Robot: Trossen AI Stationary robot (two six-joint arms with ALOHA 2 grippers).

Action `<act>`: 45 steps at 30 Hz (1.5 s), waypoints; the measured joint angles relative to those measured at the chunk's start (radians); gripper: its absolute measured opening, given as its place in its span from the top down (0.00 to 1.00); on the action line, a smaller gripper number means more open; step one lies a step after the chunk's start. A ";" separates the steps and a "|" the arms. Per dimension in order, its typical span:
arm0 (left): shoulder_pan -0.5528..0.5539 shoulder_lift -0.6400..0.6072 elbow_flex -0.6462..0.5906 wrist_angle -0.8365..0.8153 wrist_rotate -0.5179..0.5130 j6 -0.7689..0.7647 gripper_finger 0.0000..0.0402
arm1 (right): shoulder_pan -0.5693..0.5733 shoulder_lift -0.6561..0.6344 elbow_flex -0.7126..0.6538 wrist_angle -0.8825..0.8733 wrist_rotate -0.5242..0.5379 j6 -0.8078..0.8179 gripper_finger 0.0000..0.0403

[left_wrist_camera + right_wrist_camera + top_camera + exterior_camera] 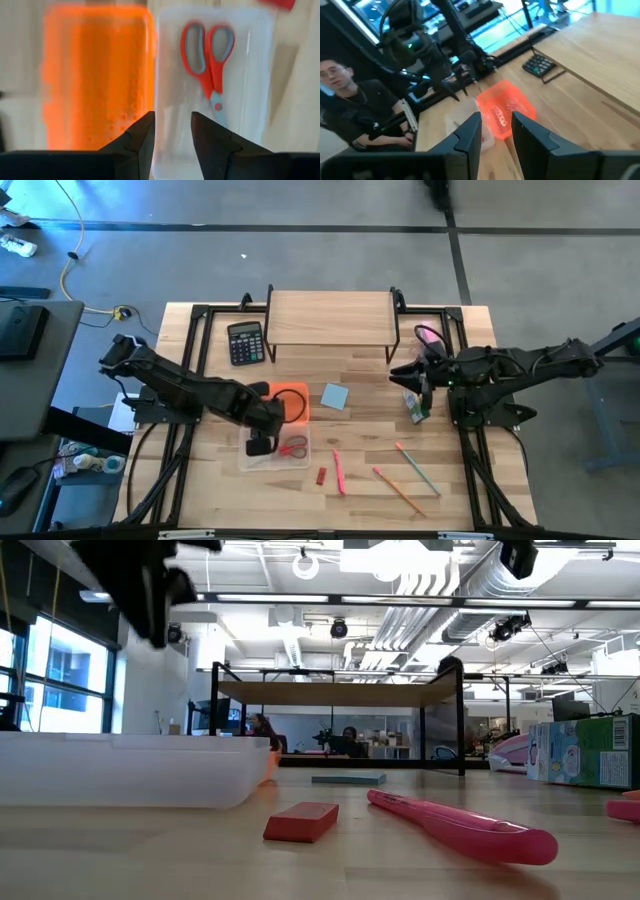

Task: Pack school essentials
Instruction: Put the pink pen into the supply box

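Scissors (210, 65) inside clear tray (260, 75), left wrist and high views

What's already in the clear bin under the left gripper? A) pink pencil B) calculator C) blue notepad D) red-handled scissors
D: the red-handled scissors lie inside the clear bin, just ahead of the left gripper, whose fingers are open and hold nothing.

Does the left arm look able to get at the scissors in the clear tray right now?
Probably yes. The left gripper hangs open right above the clear tray, and the scissors lie uncovered inside it with nothing between them.
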 joint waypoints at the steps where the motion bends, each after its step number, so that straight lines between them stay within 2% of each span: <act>1: -0.003 -0.017 0.002 0.000 -0.016 0.001 0.72 | 0.001 0.005 0.000 0.016 -0.007 -0.009 0.76; 7: -0.029 -0.149 0.001 -0.007 -0.082 -0.052 0.72 | 0.001 0.061 0.000 0.085 -0.039 -0.019 0.76; 13: -0.076 -0.293 -0.012 0.016 -0.237 -0.139 0.72 | 0.001 0.121 0.013 0.101 -0.060 -0.011 0.76; 18: -0.132 -0.402 -0.077 0.092 -0.384 -0.194 0.72 | 0.009 0.209 0.142 0.027 -0.073 -0.053 0.76; 24: -0.183 -0.485 -0.202 0.285 -0.516 -0.209 0.72 | 0.010 0.352 0.343 -0.187 -0.072 -0.067 0.76; 32: -0.198 -0.520 -0.341 0.463 -0.557 -0.217 0.73 | 0.052 0.519 0.484 -0.406 -0.074 0.126 0.76; 45: -0.196 -0.516 -0.364 0.457 -0.527 -0.207 0.73 | 0.140 0.673 0.509 -0.432 -0.083 0.448 0.76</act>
